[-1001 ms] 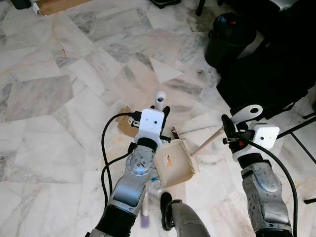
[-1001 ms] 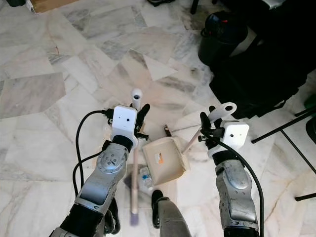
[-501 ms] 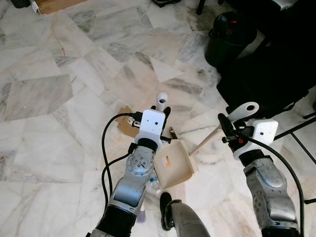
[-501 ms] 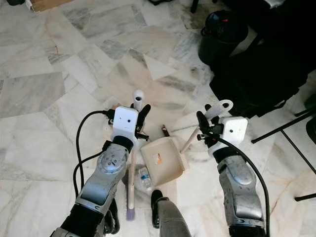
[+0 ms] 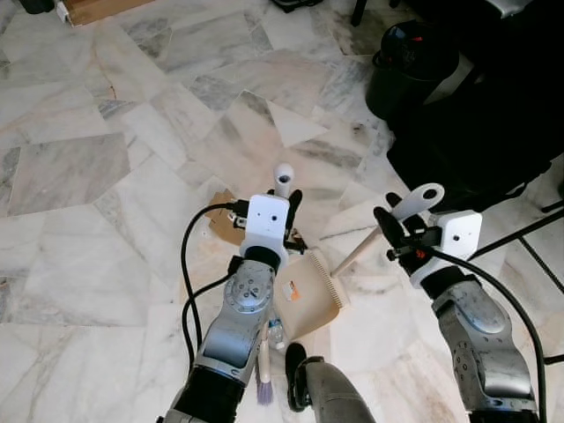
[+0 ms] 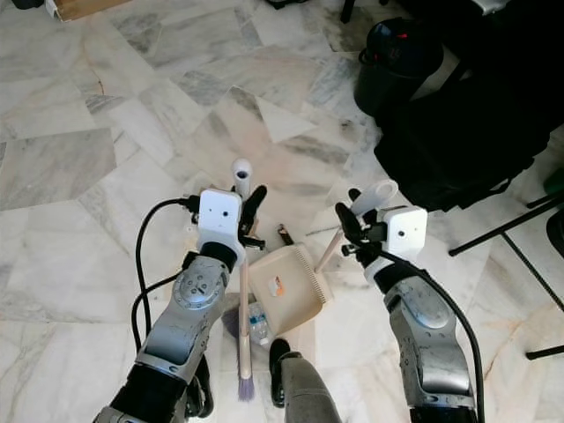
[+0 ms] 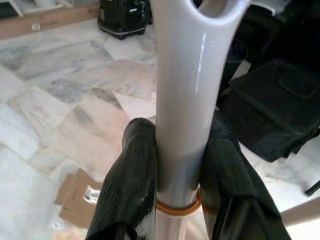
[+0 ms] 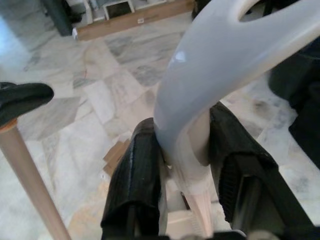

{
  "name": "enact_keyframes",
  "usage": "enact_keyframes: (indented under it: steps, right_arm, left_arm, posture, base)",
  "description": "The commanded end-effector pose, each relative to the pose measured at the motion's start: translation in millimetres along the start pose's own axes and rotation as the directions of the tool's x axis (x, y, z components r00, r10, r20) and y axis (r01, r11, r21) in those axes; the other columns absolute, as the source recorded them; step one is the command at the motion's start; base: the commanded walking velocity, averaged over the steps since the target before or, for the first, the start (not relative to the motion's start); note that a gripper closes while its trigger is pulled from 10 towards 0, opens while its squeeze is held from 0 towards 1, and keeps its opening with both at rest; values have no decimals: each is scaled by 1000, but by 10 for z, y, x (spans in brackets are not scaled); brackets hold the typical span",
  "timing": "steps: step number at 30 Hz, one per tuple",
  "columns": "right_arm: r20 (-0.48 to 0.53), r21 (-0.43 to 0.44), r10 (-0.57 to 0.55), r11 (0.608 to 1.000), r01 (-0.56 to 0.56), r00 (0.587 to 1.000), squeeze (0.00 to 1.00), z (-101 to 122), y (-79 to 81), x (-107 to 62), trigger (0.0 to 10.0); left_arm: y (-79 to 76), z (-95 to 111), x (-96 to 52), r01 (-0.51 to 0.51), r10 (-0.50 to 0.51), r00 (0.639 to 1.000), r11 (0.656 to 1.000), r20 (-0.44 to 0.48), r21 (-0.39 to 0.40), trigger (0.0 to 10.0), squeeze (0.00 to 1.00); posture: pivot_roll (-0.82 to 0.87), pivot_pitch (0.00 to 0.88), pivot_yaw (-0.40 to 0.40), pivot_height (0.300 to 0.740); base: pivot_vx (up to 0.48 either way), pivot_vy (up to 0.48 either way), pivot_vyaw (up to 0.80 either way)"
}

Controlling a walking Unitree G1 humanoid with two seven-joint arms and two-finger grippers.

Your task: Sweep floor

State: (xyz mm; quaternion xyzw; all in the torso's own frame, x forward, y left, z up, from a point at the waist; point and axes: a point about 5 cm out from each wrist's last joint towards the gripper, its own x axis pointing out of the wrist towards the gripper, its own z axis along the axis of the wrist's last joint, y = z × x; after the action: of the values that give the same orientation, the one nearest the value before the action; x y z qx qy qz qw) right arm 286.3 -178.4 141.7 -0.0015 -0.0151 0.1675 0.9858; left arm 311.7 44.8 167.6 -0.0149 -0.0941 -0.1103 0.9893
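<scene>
My left gripper is shut on the white top of a broom handle. The wooden stick runs down to purple bristles on the floor by my foot. My right gripper is shut on the white grip of the dustpan handle. The beige dustpan lies tilted on the marble floor between my arms. A brown cardboard scrap, a small dark piece and a clear plastic bottle lie on the floor around the pan.
A black bin and a black bag stand at the far right. Thin black stand legs cross the floor on the right. A cardboard box sits far left. My grey foot is just below the dustpan.
My right gripper has moved left with the dustpan handle, and the dustpan has slid left toward the broom. The broom bristles have swung slightly.
</scene>
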Motion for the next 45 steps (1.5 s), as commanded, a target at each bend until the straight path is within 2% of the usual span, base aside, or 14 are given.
enact_keyframes:
  steps: [1, 2, 5, 8, 13, 19, 25, 29, 34, 39, 40, 41, 42, 45]
  right_arm:
    - [-205, 208, 180, 969, -137, 962, 0, -466, 296, -88, 10000]
    - [-205, 208, 180, 969, -137, 962, 0, -466, 296, -88, 10000]
    - [-221, 236, 234, 955, -181, 947, 0, -476, 335, -119, 10000]
    - [-213, 252, 217, 954, -161, 953, 0, -453, 326, -117, 10000]
    - [-193, 283, 227, 944, -168, 955, 0, -416, 336, -113, 10000]
    - [-188, 312, 280, 926, -213, 942, 0, -394, 386, -124, 10000]
    - [-154, 391, 360, 878, -278, 920, 0, -347, 467, -133, 10000]
    - [-207, 357, 382, 887, -294, 901, 0, -415, 482, -156, 10000]
    - [-218, 304, 357, 909, -284, 908, 0, -425, 441, -95, 10000]
    - [-256, 273, 343, 922, -273, 904, 0, -494, 423, -62, 10000]
    - [-256, 273, 343, 922, -273, 904, 0, -494, 423, -62, 10000]
    - [-257, 280, 344, 921, -271, 903, 0, -510, 418, -57, 10000]
    - [-257, 280, 344, 921, -271, 903, 0, -510, 418, -57, 10000]
    - [-250, 300, 338, 918, -259, 907, 0, -544, 393, -32, 10000]
  left_arm:
    - [-88, -98, -31, 0, -7, 999, 992, -50, -125, 10000, 0]
    - [-88, -98, -31, 0, -7, 999, 992, -50, -125, 10000, 0]
    - [-65, -46, 1, -47, 38, 999, 955, -35, -293, 10000, 0]
    - [-42, -1, 36, -82, 78, 997, 919, -24, -387, 10000, 0]
    - [-33, 39, 54, -89, 96, 995, 905, -4, -416, 10000, 0]
    - [-4, 51, 57, -103, 117, 993, 863, -2, -495, 10000, 0]
    - [104, 90, 69, -128, 170, 985, 836, 30, -534, 10000, 0]
    - [134, 135, 78, -126, 180, 983, 836, 49, -534, 10000, 0]
    - [190, 149, 81, -133, 193, 979, 845, 63, -518, 10000, 0]
    - [331, 253, 68, -145, 213, 966, 914, 145, -380, 10000, 0]
    - [331, 253, 68, -145, 213, 966, 914, 145, -380, 10000, 0]
    - [414, 329, 60, -157, 221, 956, 941, 191, -300, 10000, 0]
    - [414, 329, 60, -157, 221, 956, 941, 191, -300, 10000, 0]
    - [647, 469, 26, -206, 251, 932, 960, 263, -187, 10000, 0]
  posture:
    - [-180, 456, -55, 740]
    - [-180, 456, -55, 740]
    - [-182, 455, -58, 740]
    - [-183, 456, -59, 740]
    - [-184, 457, -61, 740]
    - [-183, 451, -62, 740]
    - [-179, 434, -61, 740]
    - [-172, 424, -60, 740]
    - [-159, 410, -54, 740]
    - [-146, 393, -50, 740]
    - [-146, 393, -50, 740]
    - [-143, 384, -49, 740]
    - [-143, 384, -49, 740]
    - [-126, 363, -42, 740]
  base:
    - [0, 0, 0]
    - [0, 0, 0]
    - [0, 0, 0]
    - [0, 0, 0]
    - [0, 0, 0]
    - [0, 0, 0]
    - [0, 0, 0]
    - [0, 0, 0]
    - [0, 0, 0]
    - [0, 0, 0]
    - [0, 0, 0]
    - [0, 0, 0]
    - [0, 0, 0]
    - [0, 0, 0]
